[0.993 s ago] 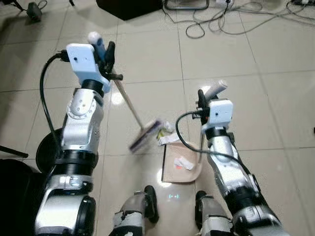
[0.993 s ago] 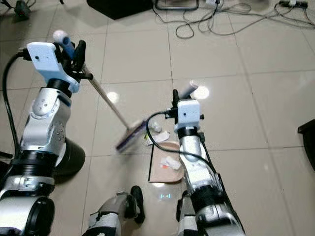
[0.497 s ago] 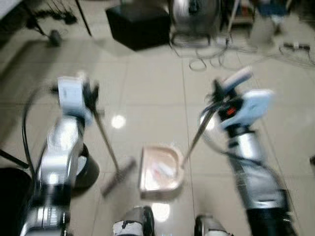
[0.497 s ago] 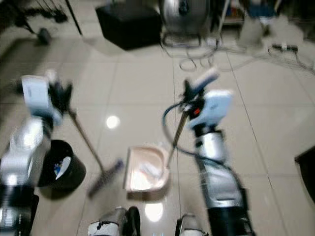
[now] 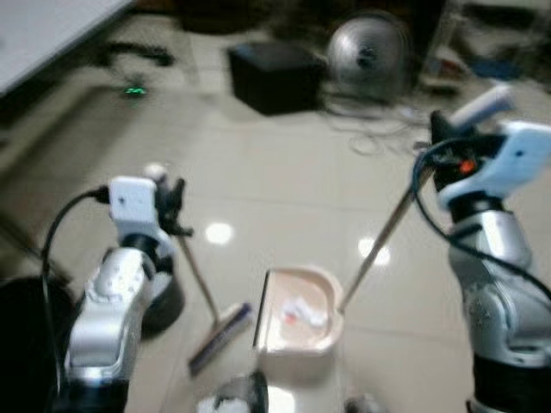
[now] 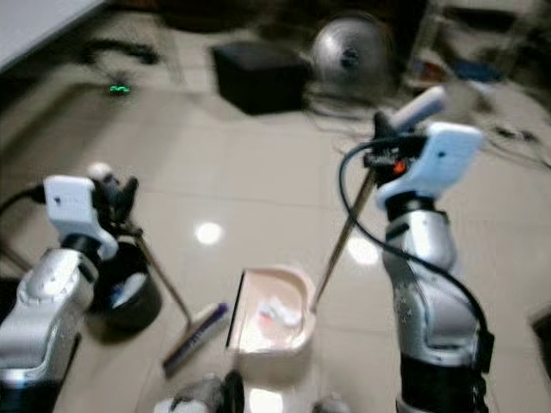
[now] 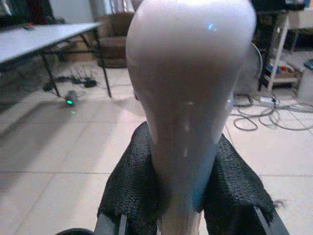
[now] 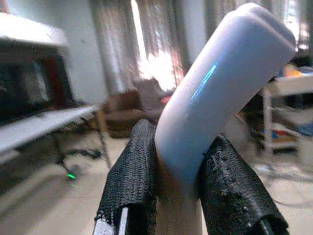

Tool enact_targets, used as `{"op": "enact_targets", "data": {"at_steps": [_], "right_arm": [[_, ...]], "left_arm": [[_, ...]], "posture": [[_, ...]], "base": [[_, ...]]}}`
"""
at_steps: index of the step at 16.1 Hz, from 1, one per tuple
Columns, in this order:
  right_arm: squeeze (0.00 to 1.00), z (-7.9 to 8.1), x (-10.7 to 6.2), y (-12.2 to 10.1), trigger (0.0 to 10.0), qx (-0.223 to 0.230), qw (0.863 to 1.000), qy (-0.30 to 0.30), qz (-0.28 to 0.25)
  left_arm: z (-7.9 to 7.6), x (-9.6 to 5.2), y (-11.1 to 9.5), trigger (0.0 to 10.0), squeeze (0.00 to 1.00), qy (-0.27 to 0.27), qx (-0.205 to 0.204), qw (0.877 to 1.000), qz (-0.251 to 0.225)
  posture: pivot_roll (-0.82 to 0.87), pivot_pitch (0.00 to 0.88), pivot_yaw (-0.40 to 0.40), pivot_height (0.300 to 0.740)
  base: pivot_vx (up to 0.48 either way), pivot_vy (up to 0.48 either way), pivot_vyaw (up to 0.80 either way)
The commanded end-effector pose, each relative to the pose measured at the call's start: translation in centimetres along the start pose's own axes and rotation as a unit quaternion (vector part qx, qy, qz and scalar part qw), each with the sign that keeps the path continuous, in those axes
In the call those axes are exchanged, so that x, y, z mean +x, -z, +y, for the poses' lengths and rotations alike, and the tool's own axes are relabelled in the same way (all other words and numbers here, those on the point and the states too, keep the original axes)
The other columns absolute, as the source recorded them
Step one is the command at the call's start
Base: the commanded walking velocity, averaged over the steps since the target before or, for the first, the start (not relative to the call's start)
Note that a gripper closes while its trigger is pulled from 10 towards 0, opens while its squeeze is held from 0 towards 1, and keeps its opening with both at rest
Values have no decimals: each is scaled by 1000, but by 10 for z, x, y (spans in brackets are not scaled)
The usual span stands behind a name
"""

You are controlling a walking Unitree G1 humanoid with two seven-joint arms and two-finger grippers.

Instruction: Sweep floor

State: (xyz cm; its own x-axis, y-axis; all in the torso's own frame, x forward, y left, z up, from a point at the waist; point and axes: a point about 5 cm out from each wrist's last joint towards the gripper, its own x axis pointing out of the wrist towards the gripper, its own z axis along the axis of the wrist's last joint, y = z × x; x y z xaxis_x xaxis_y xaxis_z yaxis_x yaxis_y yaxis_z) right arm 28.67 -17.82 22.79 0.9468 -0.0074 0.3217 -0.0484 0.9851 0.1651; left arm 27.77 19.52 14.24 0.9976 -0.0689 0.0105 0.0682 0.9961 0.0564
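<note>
My left gripper [image 5: 175,200] is shut on the top of the broom handle [image 7: 188,98], black fingers [image 7: 129,191] either side. The broom's head [image 5: 219,335] rests low on the tiled floor, just left of the beige dustpan [image 5: 297,331]. White and red scraps [image 5: 301,310] lie inside the pan. My right gripper [image 5: 437,138], held high on the right, is shut on the pale grip [image 8: 220,93] of the dustpan's long handle [image 5: 379,245], which slants down to the pan's rear edge.
A black bin [image 6: 133,297] stands on the floor beside my left arm. Farther off are a black box [image 5: 275,77], a round fan [image 5: 370,52] and loose cables [image 5: 379,129]. A table edge [image 5: 52,34] crosses the far left. The eye views are blurred.
The camera has tilted up, showing more of the room. My right arm has risen with the dustpan handle. The broom head now sits left of the pan instead of at its mouth.
</note>
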Motion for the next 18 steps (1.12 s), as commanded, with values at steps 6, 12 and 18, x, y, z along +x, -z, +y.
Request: {"op": "enact_targets", "data": {"at_steps": [6,12,18], "right_arm": [[0,1,11,-28,10000,39,998,-5,-41],[0,-7,28,-37,10000,33,999,12,-38],[0,-10,42,-52,10000,14,999,0,-39]], "left_arm": [[-6,4,-8,10000,0,22,26,999,-3],[-6,6,-14,10000,0,17,31,999,-16],[-5,2,-11,10000,0,-4,16,1000,-9]], "posture": [[-32,0,63,740],[-21,0,53,740],[-15,0,40,740]], "base": [[0,0,800],[44,0,800],[351,0,0]]}}
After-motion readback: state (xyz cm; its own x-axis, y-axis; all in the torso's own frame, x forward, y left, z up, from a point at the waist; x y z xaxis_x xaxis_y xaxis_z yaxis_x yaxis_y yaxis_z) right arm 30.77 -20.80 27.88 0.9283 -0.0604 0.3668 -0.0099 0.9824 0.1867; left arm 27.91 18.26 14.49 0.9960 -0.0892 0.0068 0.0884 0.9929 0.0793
